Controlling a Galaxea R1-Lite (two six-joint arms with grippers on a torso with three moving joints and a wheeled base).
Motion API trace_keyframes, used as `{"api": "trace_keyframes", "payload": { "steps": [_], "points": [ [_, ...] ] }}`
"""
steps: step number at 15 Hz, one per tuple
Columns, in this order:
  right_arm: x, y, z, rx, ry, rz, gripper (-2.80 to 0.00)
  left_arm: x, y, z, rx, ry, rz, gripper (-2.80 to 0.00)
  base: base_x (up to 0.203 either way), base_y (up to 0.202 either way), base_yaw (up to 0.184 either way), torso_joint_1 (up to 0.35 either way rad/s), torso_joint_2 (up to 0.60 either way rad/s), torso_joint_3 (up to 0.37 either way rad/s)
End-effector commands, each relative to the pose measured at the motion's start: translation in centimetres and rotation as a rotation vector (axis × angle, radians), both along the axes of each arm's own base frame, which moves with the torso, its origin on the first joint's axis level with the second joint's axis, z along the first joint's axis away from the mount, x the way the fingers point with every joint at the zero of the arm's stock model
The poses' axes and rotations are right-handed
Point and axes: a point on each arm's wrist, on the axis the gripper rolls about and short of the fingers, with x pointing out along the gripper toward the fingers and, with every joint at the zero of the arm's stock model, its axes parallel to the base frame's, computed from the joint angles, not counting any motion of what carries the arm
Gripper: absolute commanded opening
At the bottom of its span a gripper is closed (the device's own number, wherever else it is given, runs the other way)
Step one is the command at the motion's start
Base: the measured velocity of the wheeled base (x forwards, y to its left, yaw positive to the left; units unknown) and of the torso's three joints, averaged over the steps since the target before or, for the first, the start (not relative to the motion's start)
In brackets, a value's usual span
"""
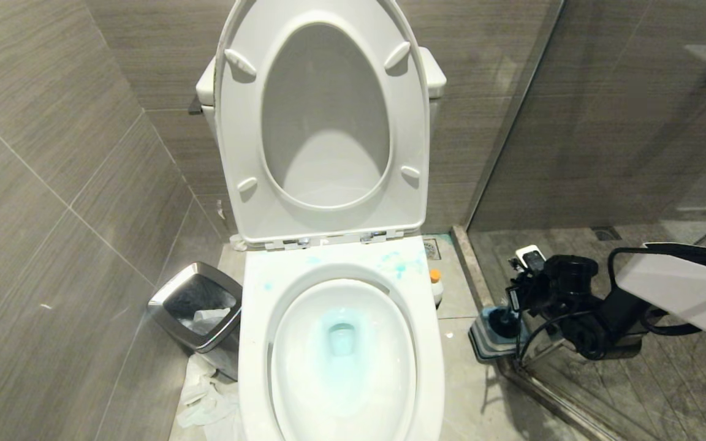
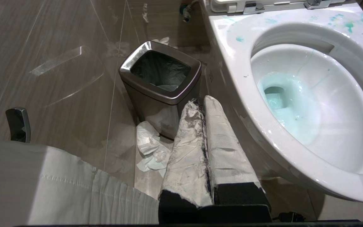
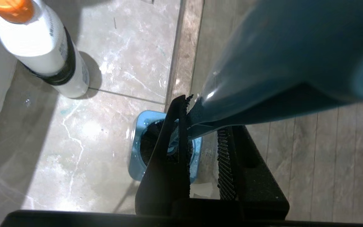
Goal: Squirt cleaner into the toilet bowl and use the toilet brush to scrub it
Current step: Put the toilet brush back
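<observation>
step: cleaner's in the toilet bowl [image 1: 341,343], brush pickup | right gripper [image 3: 200,126] open around toilet brush [image 3: 263,72] handle above holder [image 3: 137,142] | next: you lift straight out, swing to bowl

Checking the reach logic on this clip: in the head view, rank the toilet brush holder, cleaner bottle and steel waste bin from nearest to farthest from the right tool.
1. Toilet brush holder: directly beneath the right tool.
2. Cleaner bottle: on the floor, beside the toilet bowl.
3. Steel waste bin: across the bowl, on its far side.
</observation>
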Motion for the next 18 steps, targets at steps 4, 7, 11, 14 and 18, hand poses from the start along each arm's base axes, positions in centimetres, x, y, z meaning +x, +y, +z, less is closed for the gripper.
{"api": "trace_keyframes", "payload": {
  "steps": [4,7,11,14,18],
  "points": [
    [-0.7,0.0,0.1,-0.002,-0.005,0.006,0.0,0.0,0.0,0.0,-0.001,0.001,0.001,-2.8,0.0,0.0,0.0,0.0,0.0,0.0],
    [-1.3,-0.2,0.1,-0.002,0.011,0.003,0.0,0.0,0.0,0.0,-0.001,0.001,0.0,-2.8,0.0,0.0,0.0,0.0,0.0,0.0],
    [-4.3,-0.3,0.0,-0.002,0.095,0.001,0.0,0.0,0.0,0.0,-0.001,0.001,0.001,-2.8,0.0,0.0,0.0,0.0,0.0,0.0],
    [-7.2,-0.4,1.3,-0.003,0.131,-0.002,0.0,0.0,0.0,0.0,-0.001,0.001,0.0,-2.8,0.0,0.0,0.0,0.0,0.0,0.0],
    [-11.4,-0.3,4.6,0.012,0.059,0.008,0.0,0.0,0.0,0.0,-0.001,0.001,0.0,-2.8,0.0,0.0,0.0,0.0,0.0,0.0]
  ]
}}
